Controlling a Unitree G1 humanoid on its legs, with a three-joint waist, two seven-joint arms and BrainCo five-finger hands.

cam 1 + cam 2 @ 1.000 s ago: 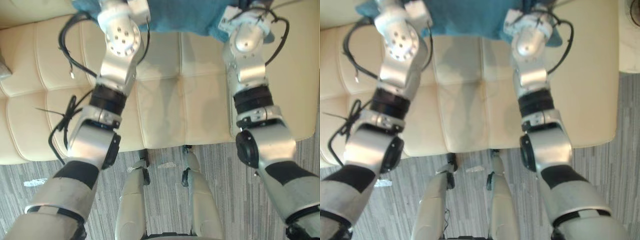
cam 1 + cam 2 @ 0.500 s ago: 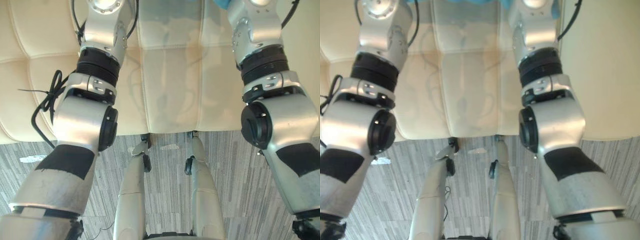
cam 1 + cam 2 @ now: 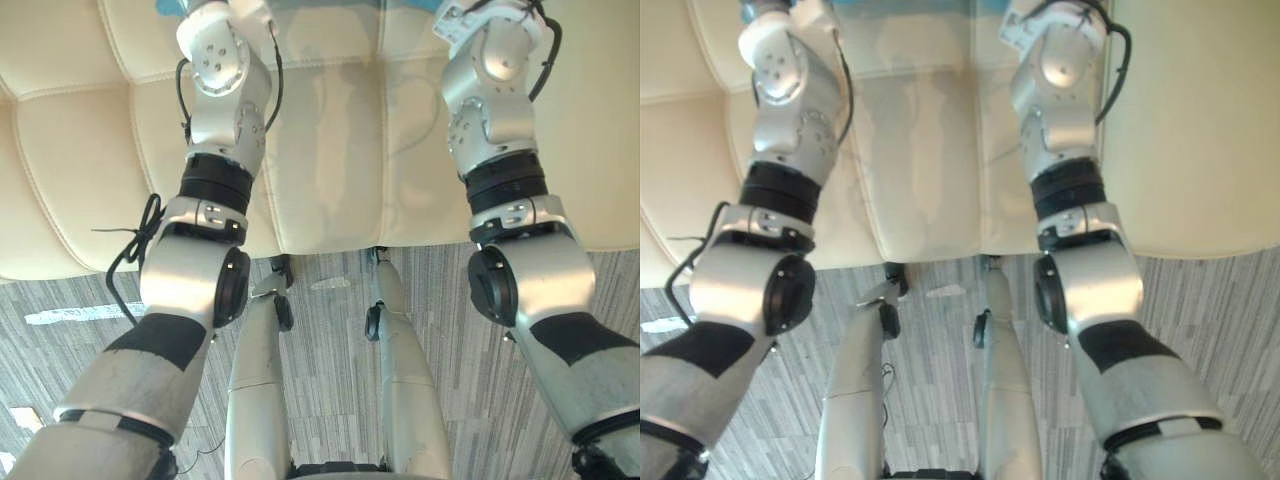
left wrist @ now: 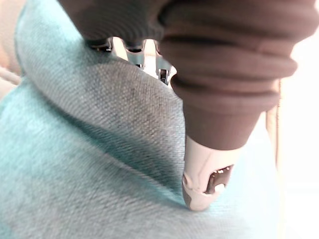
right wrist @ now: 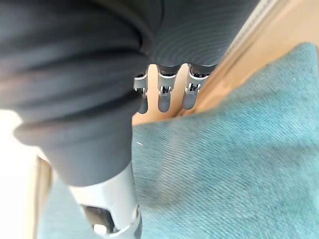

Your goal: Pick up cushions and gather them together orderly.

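1. Up by the far edge of the cream sofa seat [image 3: 330,150], both arms reach to a teal cushion [image 4: 75,149].
2. Left hand [image 4: 204,179]: the thumb presses into the cloth and the fingers [image 4: 135,54] are spread open beyond a raised fold, not pinching it.
3. Right hand [image 5: 110,204] lies on the cushion near its edge; its fingers are spread open.
4. Open seat runs between the arms to its front edge, where grey striped floor [image 3: 480,400] begins.

Nothing readable is showing anywhere. The teal cushion [image 4: 89,164] is presenting only plain woven cloth. The cream sofa [image 3: 330,150] is showing bare padded panels (stitched seams, no tag or print). The grey striped floor [image 3: 480,330] is carrying no lettering, number or sign that can be made out.
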